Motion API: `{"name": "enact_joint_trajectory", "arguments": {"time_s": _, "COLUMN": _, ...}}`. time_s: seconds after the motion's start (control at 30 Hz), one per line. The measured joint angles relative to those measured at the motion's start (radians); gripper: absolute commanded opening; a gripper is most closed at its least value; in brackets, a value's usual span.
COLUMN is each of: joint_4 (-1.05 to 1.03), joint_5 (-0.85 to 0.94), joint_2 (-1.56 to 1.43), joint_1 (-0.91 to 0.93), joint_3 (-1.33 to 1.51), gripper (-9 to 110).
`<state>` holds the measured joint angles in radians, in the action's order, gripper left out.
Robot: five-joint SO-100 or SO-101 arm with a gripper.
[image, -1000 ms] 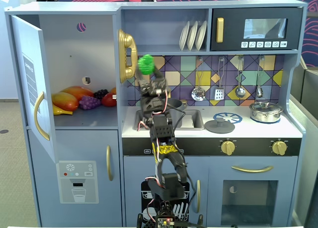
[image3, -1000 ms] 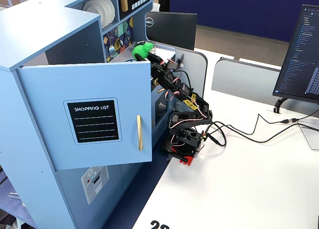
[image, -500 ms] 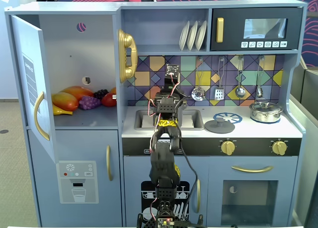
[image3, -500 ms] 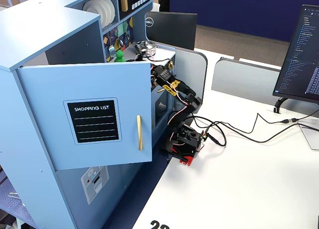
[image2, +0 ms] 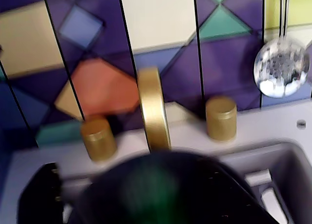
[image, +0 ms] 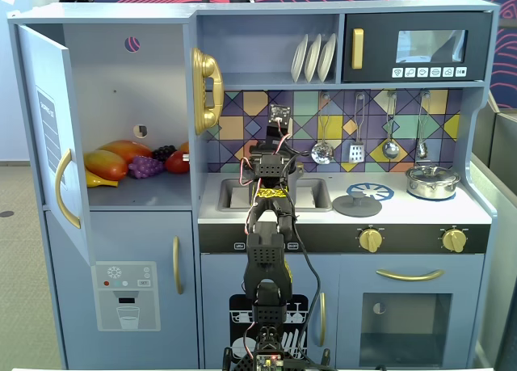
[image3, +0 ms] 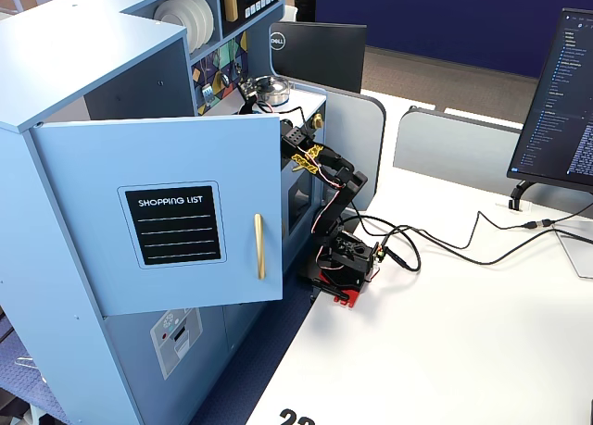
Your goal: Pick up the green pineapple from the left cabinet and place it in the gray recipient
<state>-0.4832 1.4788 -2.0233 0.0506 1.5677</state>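
Observation:
In the wrist view my gripper is over the sink, facing the gold tap. A blurred patch of green, the green pineapple, sits between dark jaw parts, with one black finger at the left. In a fixed view my arm reaches over the sink and hides its own jaws. The left cabinet stands open with no green fruit in it. The gray recipient does not show clearly in any view.
The cabinet shelf holds a mango, purple grapes and a red fruit. The open door juts out; it also shows in a fixed view. A flat gray lid and a shiny lidded pot sit on the stove.

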Motion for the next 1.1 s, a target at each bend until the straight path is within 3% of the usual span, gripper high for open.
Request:
{"name": "enact_joint_trajectory", "arguments": {"time_s": 0.17, "joint_4": -0.129, "joint_5": 0.0, "joint_2": -0.12, "joint_1": 0.0, "joint_3": 0.0, "gripper": 20}}
{"name": "enact_joint_trajectory", "arguments": {"time_s": 0.33, "joint_4": -0.518, "joint_5": 0.067, "joint_2": -0.426, "joint_1": -0.005, "joint_3": 0.152, "gripper": 2}}
{"name": "enact_joint_trajectory", "arguments": {"time_s": 0.5, "joint_4": -0.842, "joint_5": 0.19, "joint_2": -0.762, "joint_1": -0.037, "joint_3": 0.486, "gripper": 0}}
{"name": "enact_joint_trajectory", "arguments": {"time_s": 0.63, "joint_4": -0.808, "joint_5": 0.184, "joint_2": -0.879, "joint_1": -0.037, "joint_3": 0.792, "gripper": 0}}
{"name": "enact_joint_trajectory", "arguments": {"time_s": 0.93, "joint_4": -0.388, "joint_5": 0.107, "joint_2": -0.815, "joint_1": -0.049, "joint_3": 1.367, "gripper": 0}}
{"name": "enact_joint_trajectory", "arguments": {"time_s": 1.1, "joint_4": -0.465, "joint_5": 0.011, "joint_2": -0.827, "joint_1": -0.069, "joint_3": 1.437, "gripper": 0}}
